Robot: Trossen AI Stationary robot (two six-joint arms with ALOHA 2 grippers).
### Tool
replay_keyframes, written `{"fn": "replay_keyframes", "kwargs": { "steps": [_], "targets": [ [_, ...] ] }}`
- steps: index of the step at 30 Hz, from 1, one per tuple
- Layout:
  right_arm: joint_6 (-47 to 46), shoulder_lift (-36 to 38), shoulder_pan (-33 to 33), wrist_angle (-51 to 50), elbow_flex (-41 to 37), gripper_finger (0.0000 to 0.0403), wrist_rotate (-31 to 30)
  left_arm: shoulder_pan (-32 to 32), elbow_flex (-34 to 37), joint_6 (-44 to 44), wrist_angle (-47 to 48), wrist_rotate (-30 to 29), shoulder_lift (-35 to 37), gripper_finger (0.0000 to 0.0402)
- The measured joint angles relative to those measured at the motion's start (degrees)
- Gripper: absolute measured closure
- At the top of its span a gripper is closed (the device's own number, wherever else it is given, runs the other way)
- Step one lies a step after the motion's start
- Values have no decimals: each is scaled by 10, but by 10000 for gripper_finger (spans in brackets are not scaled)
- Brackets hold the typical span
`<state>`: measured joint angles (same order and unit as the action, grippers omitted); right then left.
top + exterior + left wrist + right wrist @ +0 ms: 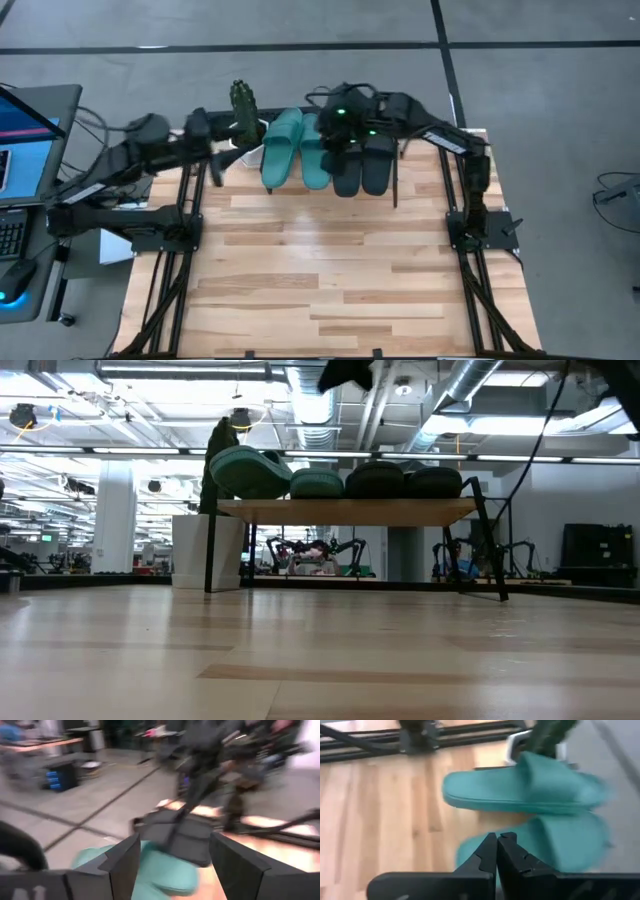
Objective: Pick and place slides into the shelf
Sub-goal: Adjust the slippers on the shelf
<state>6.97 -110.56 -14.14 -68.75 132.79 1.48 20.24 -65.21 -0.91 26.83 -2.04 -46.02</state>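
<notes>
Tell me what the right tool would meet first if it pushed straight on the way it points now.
Most likely the nearer teal slide: the right tool, shut and empty, points straight at it, with the second teal slide beyond. How much gap remains is unclear.

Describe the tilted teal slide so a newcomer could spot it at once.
Find the shelf at the table's far edge, where four slides lie in a row. The one meant is the teal slide at the left end, next to the small cactus. Unlike the second teal slide and the two black slides, it lies askew, its toe end propped higher in the low view.
</notes>
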Motion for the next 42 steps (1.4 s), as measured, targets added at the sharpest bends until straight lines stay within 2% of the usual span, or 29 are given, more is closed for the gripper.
{"fn": "replay_keyframes", "kwargs": {
  "steps": [2,5,15,23,30,42],
  "targets": [
    [-3,-22,-6,15,0,402,41,0,0,-19,14,39,28,182],
    [-9,-60,-14,49,0,402,70,0,0,-54,33,62,65,186],
    [-39,-131,-39,101,-1,403,75,0,0,-89,89,61,152,189],
    [-40,-135,-62,115,0,403,8,0,0,-90,116,59,160,189],
    [-50,-135,-90,112,0,403,-2,0,9,-95,121,59,159,189],
    [-53,-146,-96,131,1,403,-7,0,9,-95,123,59,159,189]
  ]
}}
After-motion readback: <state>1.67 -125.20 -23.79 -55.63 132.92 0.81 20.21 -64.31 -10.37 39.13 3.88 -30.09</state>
